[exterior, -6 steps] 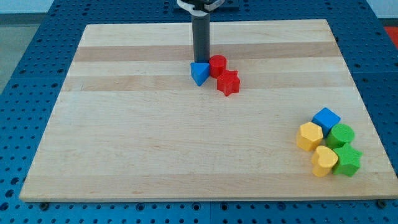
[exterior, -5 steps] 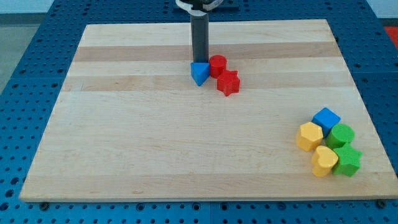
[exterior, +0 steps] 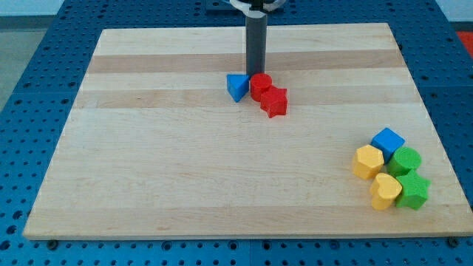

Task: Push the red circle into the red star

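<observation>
- My tip (exterior: 256,73) stands just above the red circle (exterior: 259,86), seemingly touching it.
- The circle touches the red star (exterior: 274,101); the blue triangle (exterior: 236,86) lies beside it.
- No fingers: a bare rod.

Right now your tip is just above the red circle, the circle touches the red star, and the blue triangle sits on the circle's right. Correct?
Not quite: the camera view shows the blue triangle on the view's left of the red circle. My tip is just above the circle, which touches the red star.
</observation>
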